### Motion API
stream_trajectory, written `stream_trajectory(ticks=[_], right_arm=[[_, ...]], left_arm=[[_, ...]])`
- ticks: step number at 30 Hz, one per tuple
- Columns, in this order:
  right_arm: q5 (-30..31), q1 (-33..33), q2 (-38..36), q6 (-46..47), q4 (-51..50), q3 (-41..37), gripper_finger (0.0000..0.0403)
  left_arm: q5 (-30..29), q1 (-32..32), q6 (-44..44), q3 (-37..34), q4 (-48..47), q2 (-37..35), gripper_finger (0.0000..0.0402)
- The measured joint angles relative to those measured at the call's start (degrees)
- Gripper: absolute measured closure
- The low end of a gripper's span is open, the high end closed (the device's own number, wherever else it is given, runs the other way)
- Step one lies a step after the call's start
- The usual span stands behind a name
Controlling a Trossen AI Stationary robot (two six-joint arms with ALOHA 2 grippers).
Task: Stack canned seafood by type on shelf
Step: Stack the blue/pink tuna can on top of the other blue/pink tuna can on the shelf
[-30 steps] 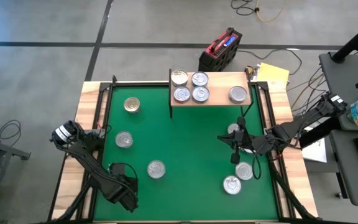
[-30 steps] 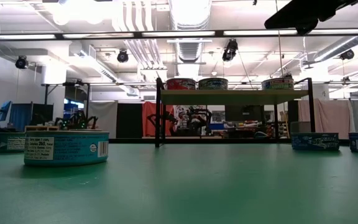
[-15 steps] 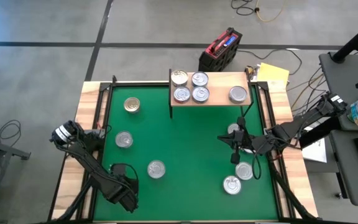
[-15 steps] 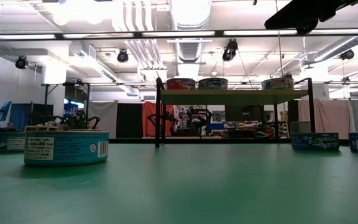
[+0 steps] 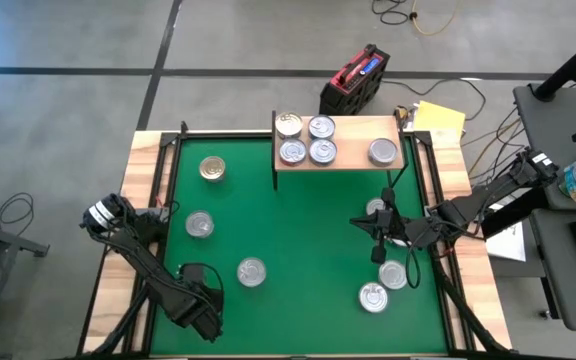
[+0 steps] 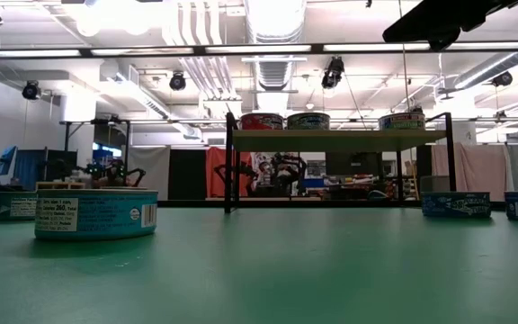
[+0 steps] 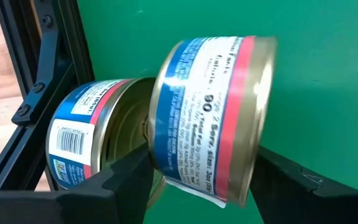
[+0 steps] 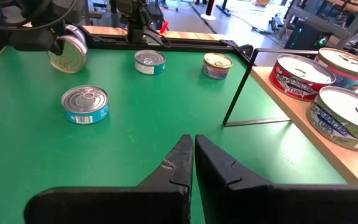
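My left gripper [image 5: 200, 305] is at the mat's near left corner, closing on a blue-and-red-labelled can [image 7: 210, 118]. A second can [image 7: 82, 146] leans tipped against the first can. On the light-wood shelf [image 5: 353, 140] at the far edge stand several cans [image 5: 308, 140]. Loose cans lie flat on the green mat: a gold-topped one [image 5: 212, 168], silver ones [image 5: 199, 224] [image 5: 251, 271] at left, and more [image 5: 383, 285] at right. My right gripper [image 5: 378, 238] hangs shut over the mat's right side, beside a partly hidden can [image 5: 375, 207]. My left gripper has the can between its two fingers, one finger [image 7: 126, 177] at each flat end [image 7: 257, 149]. The fingers come from above, slanting down. The can stands on edge with its label wall toward the wrist camera. Whether its lower rim touches the mat, I cannot tell.
A black frame rail [image 7: 36, 93] and the wooden border [image 5: 148, 160] run close beside the left gripper. The shelf's thin black legs [image 8: 238, 87] stand on the mat. The mat's middle [image 5: 308, 230] is bare green. A red-and-black case [image 5: 353, 82] lies beyond the table.
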Motion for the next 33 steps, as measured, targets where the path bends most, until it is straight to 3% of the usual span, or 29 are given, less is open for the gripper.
stream_trajectory(ticks=[5,17,27,30,33], right_arm=[[0.0,0.0,0.0,0.0,0.0,0.0,0.0394],[0.0,0.0,0.0,0.0,0.0,0.0,0.0394],[0.0,0.0,0.0,0.0,0.0,0.0,0.0394],[0.0,0.0,0.0,0.0,0.0,0.0,0.0394],[0.0,0.0,0.0,0.0,0.0,0.0,0.0394]], left_arm=[[0.0,0.0,1.0,0.0,0.0,-0.2,0.0232],[-0.7,0.0,4.4,1.6,-2.1,0.0,0.0234],[-13.5,-0.1,5.7,10.6,-12.6,-0.1,0.0234],[-22.0,-0.3,7.6,13.9,-15.0,-0.2,0.0234],[-34.1,-0.3,11.2,16.8,-15.1,-0.4,0.0234]])
